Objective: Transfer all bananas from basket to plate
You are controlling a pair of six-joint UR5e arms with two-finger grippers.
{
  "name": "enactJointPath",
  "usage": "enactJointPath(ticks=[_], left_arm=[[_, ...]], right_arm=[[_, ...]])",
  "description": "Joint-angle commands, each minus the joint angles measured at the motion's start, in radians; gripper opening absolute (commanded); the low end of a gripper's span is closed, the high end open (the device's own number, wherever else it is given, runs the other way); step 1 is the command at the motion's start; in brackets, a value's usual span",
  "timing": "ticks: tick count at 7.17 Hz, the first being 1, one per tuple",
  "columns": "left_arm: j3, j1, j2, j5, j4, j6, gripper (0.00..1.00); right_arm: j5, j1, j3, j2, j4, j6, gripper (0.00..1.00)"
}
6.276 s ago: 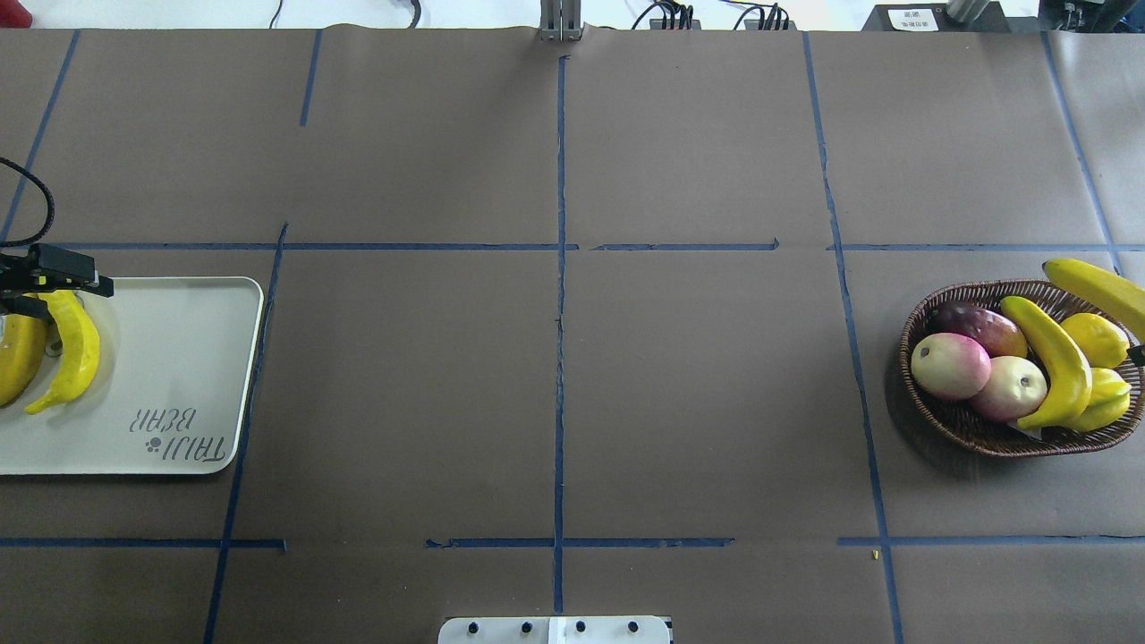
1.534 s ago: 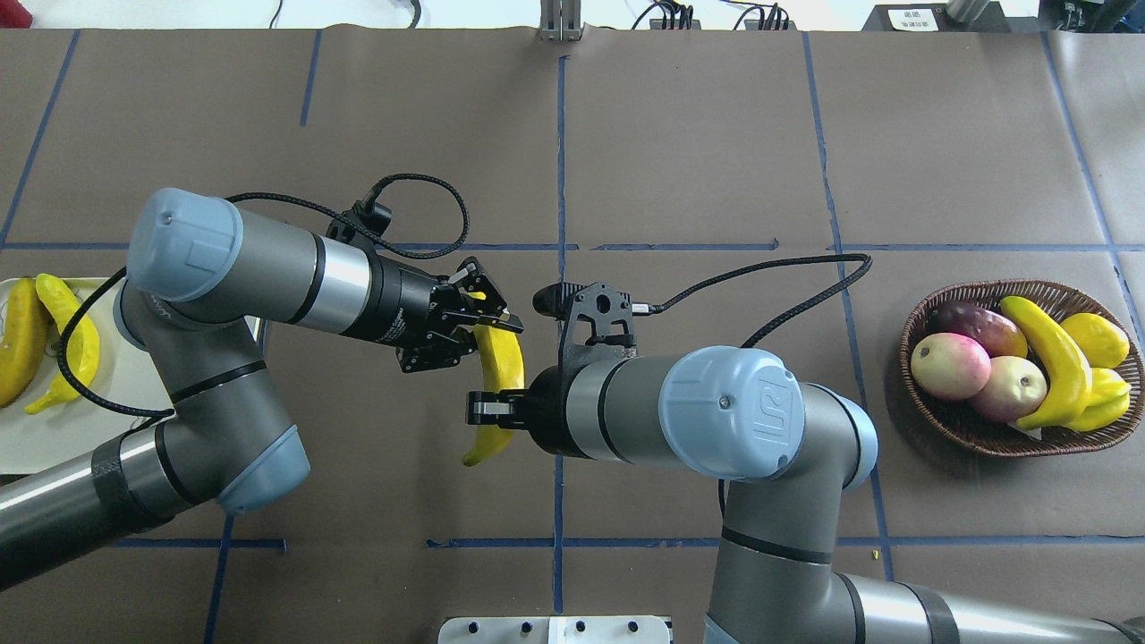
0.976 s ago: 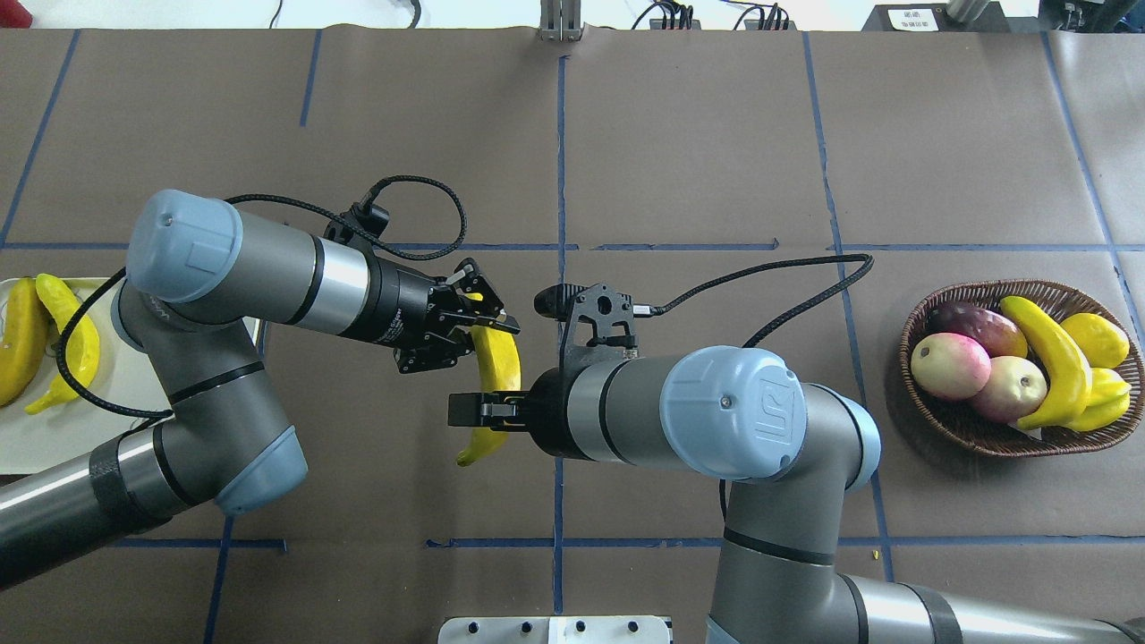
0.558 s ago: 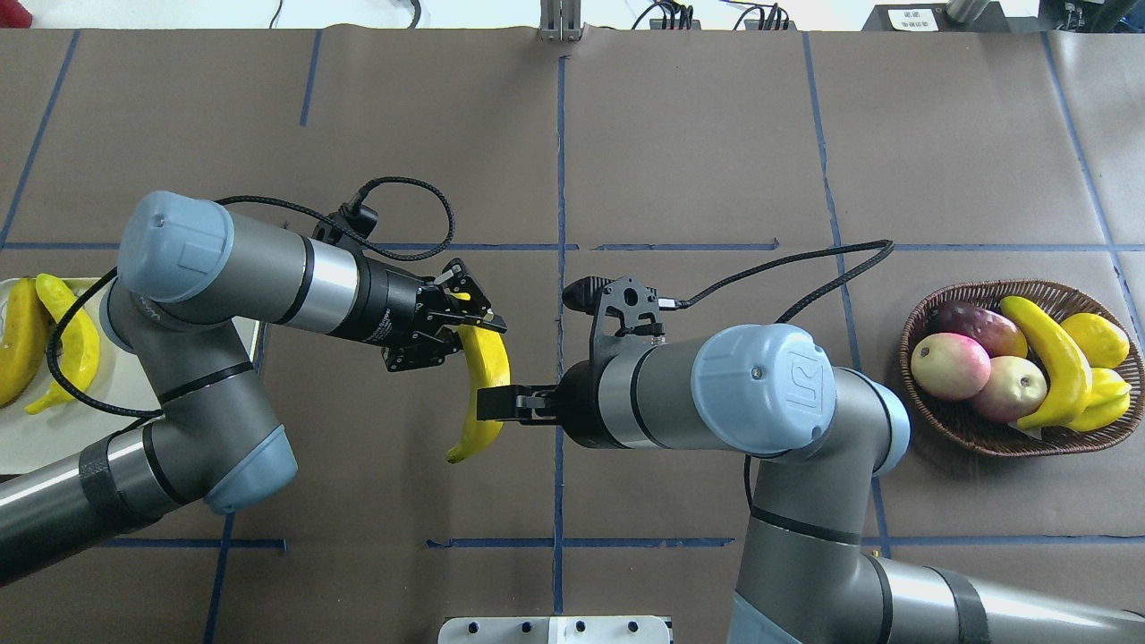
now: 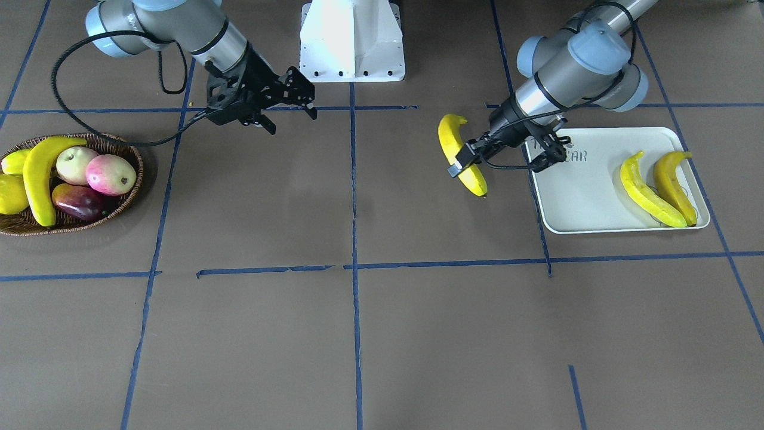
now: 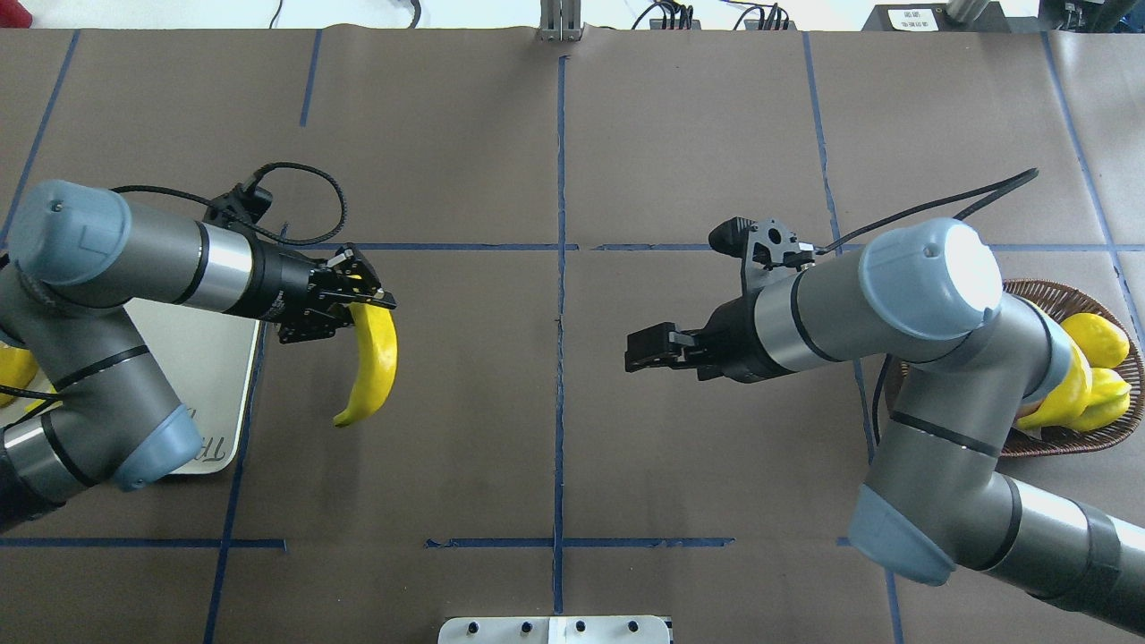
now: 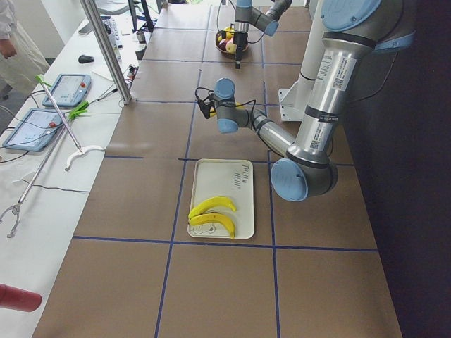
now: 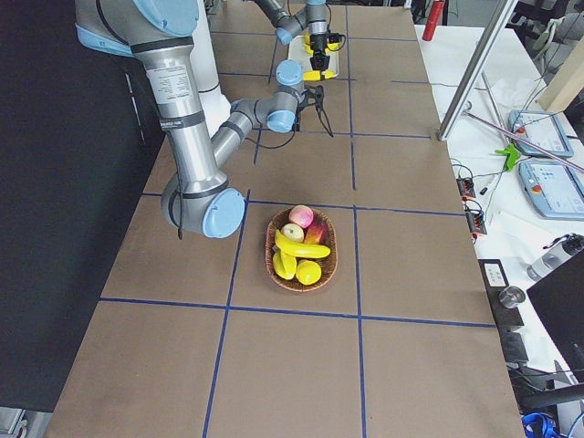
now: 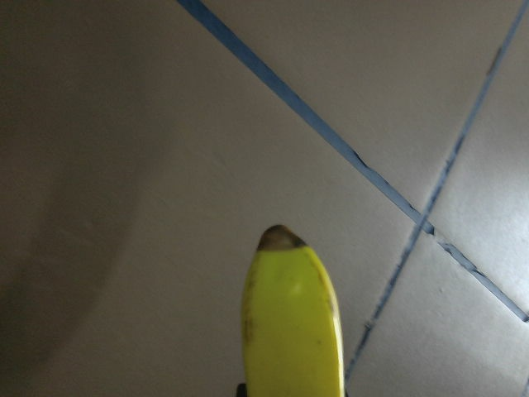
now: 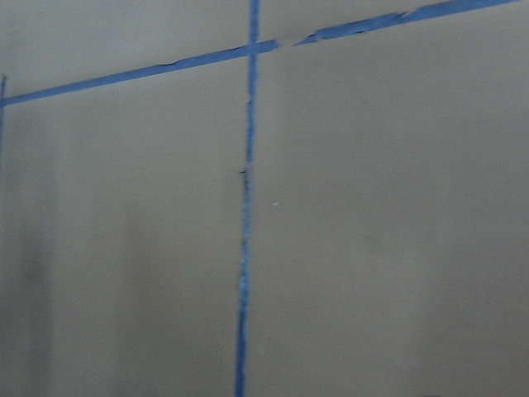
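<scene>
A brown table (image 5: 358, 334) crossed by blue tape lines is shown from several cameras. A banana (image 6: 377, 358) is held by the left gripper (image 6: 361, 300), whose fingers are clamped on it. It is carried clear of the table, just beside the plate (image 5: 573, 200), on the side nearer the table's middle, and not over the plate. In the left wrist view its dark tip is seen against bare table. Two more bananas (image 5: 647, 185) are laid side by side on the plate, towards its outer end. The right gripper (image 6: 646, 348) is held above the table between the table's middle and the basket (image 5: 136, 164), well apart from the held banana. Its fingers are spread and nothing is held between them. A fourth banana (image 5: 39, 176) is laid in the basket across other fruit: two round pink-and-cream pieces (image 5: 110, 174), a dark purple one (image 5: 80, 202), and yellow ones (image 5: 9, 194) at the basket's outer side.
</scene>
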Motion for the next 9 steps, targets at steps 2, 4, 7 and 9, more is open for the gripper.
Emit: enactJointPath(ticks=[2,4,7,9], left_arm=[[0.006,-0.166,0.214,-0.037,0.032,0.263,0.00],[0.032,-0.194,0.263,-0.050,0.075,0.358,0.00],[0.145,-0.203,0.263,0.013,0.076,0.360,0.03],[0.153,-0.225,0.265,0.016,0.079,0.401,0.36]], right_arm=[[0.136,0.198,0.002,-0.249,0.002,-0.382,0.99],[0.186,0.303,-0.008,-0.367,0.000,-0.595,0.99],[0.186,0.340,-0.034,-0.429,0.002,-0.766,0.99],[0.186,0.340,-0.034,-0.429,0.002,-0.766,0.99]])
